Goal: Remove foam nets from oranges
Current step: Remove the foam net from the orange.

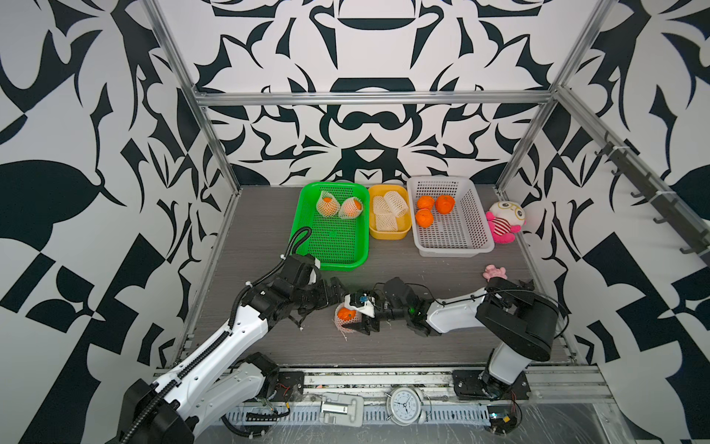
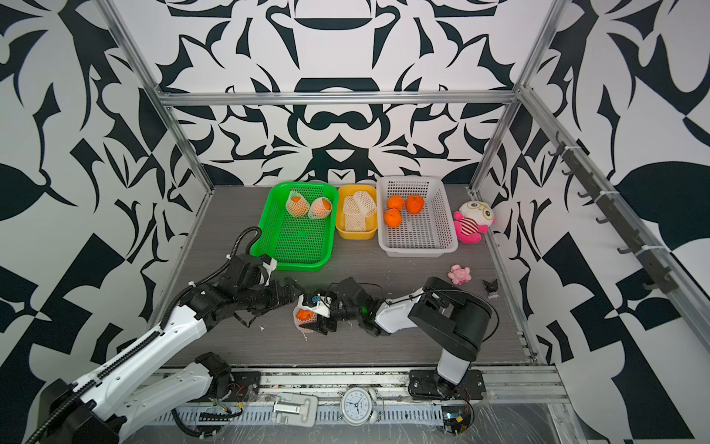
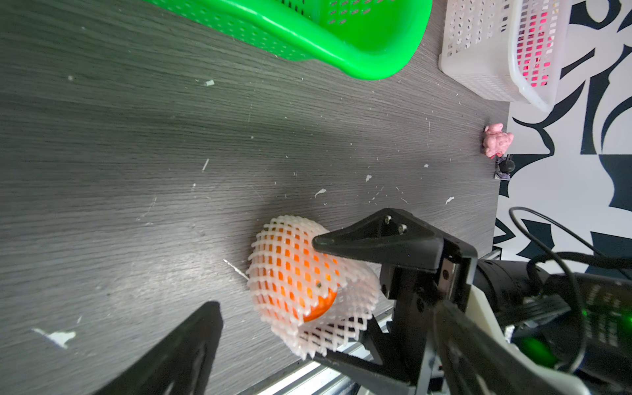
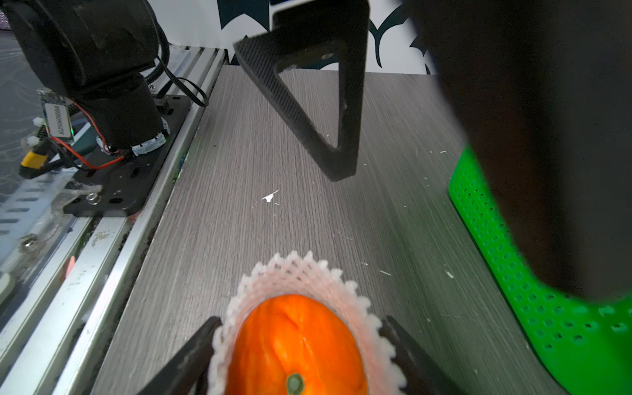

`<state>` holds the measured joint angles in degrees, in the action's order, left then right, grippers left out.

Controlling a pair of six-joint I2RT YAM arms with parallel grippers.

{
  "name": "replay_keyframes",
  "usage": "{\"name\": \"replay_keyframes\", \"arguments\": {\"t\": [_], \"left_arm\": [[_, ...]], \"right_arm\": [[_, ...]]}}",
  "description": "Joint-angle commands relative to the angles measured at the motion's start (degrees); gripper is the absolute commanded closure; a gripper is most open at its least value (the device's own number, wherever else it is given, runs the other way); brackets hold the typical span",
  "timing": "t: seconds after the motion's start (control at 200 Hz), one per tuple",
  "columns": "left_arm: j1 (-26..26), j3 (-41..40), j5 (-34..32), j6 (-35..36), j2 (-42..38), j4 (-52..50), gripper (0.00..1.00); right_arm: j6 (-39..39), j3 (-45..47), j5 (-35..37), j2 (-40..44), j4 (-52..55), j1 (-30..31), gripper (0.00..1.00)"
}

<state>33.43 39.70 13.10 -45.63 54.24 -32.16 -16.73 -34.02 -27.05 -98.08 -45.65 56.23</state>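
An orange [image 1: 346, 315] [image 4: 294, 345] still inside its white foam net [image 3: 290, 270] lies on the table near the front, seen in both top views. My right gripper [image 1: 351, 317] [image 4: 301, 321] reaches in from the right, and its fingers [image 3: 359, 239] flank the net on two sides, not yet shut on it. The left gripper [image 1: 333, 294] hovers just left of the fruit and stands open; one of its fingers [image 3: 191, 345] is clear of the net. Two more netted oranges [image 1: 327, 203] lie in the green basket [image 1: 307, 230]. Three bare oranges [image 1: 424, 218] sit in the white basket [image 1: 476, 246]. Empty nets [image 1: 395, 203] fill the yellow tub [image 1: 388, 233].
A plush doll [image 1: 505, 221] leans at the right of the white basket, and a small pink toy [image 1: 495, 272] lies near the right arm's elbow. An alarm clock [image 1: 403, 405] rests on the front rail. Aluminium frame posts border the table.
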Motion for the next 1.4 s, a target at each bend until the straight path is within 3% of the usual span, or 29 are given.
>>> {"name": "replay_keyframes", "arguments": {"t": [0.0,0.38,0.525,1.0,1.395], "left_arm": [[-0.2,-1.1,1.4,-0.5,-0.3,1.4,0.0],[-1.1,-2.8,1.7,-0.5,-2.9,1.9,0.01],[-1.4,-2.2,2.3,-0.1,-4.1,1.7,0.01],[-2.3,-1.3,2.1,0.5,-4.8,1.2,0.01],[-2.4,0.9,1.8,1.0,-6.1,-0.6,0.01]], "right_arm": [[0.2,-1.9,-1.3,0.9,-0.4,0.0,0.29],[1.3,-2.0,-0.6,3.1,1.1,-0.1,0.4],[2.6,-1.7,0.1,3.6,1.2,0.0,0.56],[3.6,-0.9,1.7,8.1,2.9,0.1,0.78],[0.0,-3.3,5.8,18.1,12.0,-1.9,0.86]]}}
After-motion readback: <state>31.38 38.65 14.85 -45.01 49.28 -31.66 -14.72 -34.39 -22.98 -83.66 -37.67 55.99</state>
